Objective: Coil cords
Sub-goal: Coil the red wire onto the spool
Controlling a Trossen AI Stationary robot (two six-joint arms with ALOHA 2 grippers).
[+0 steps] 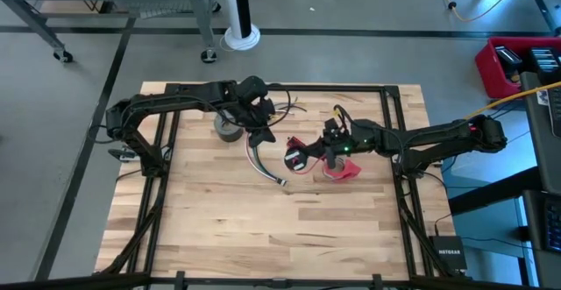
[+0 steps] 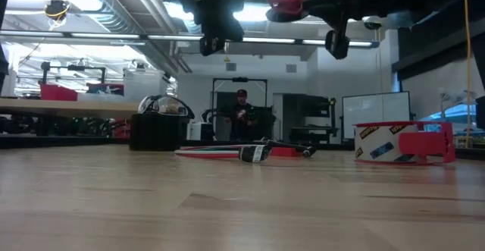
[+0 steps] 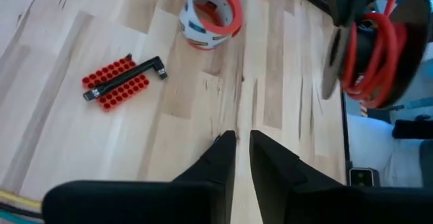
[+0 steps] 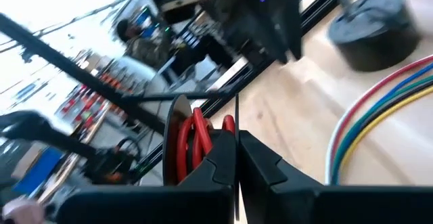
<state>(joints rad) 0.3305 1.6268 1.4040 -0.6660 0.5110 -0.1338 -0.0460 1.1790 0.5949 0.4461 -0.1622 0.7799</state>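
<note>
The right gripper (image 4: 237, 139) is up in the air, above the table (image 1: 263, 237). Its two fingers are pressed together on the small black-and-red coil (image 4: 191, 143). The red cord is wound round and round between the flat sides of the coil. From the left wrist, the same coil hangs high beside the right arm.

The left gripper (image 3: 242, 137) is near the back of the table, close to the right gripper. Its fingers are a tiny bit apart, and nothing is between them. Only bare wood shows through the gap.

The long bundle of wires (image 1: 259, 160) lies flat on the table, starting just under the left gripper. It runs away from that gripper toward the front, and its plug end (image 1: 282, 182) is the far tip. It passes close beside the right gripper too. It lies loose and stretched out.

The small grey coil (image 1: 228, 128) sits on the table just beside the left gripper, on the side away from the right gripper.

The red tape roll (image 1: 342, 170) rests on the table right under the right arm, a bit behind its gripper. Its middle hole has nothing in it.

The small red block (image 3: 116, 83) lies ahead of the left gripper. It has rows of little round red bumps, and a black bar (image 3: 125, 79) lies across it.
</note>
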